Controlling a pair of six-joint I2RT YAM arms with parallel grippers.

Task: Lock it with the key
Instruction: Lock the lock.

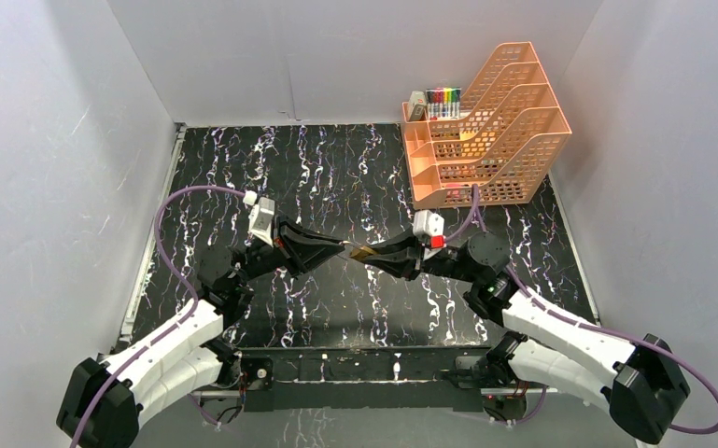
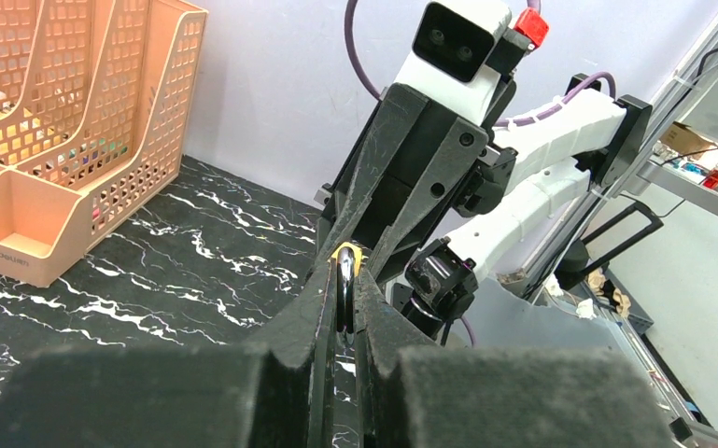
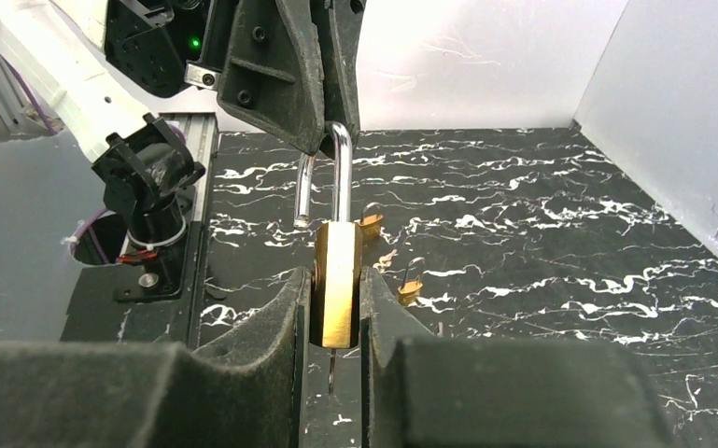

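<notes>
A brass padlock (image 1: 362,251) hangs in mid-air over the middle of the black marbled table, held between both arms. My right gripper (image 3: 335,278) is shut on the brass body (image 3: 337,280). A thin metal piece, perhaps the key (image 3: 330,371), sticks out below the body. The silver shackle (image 3: 341,173) is open, and its free leg (image 3: 304,191) hangs clear of the body. My left gripper (image 2: 344,280) is shut on the shackle's bend (image 2: 345,289), with the yellow body (image 2: 346,250) just past its tips. In the top view the left gripper (image 1: 344,246) and the right gripper (image 1: 375,254) meet tip to tip.
Two small brass padlocks (image 3: 371,222) (image 3: 410,287) lie on the table beyond the held one. An orange tiered file rack (image 1: 485,126) with coloured markers (image 1: 443,101) stands at the back right. White walls enclose the table on three sides.
</notes>
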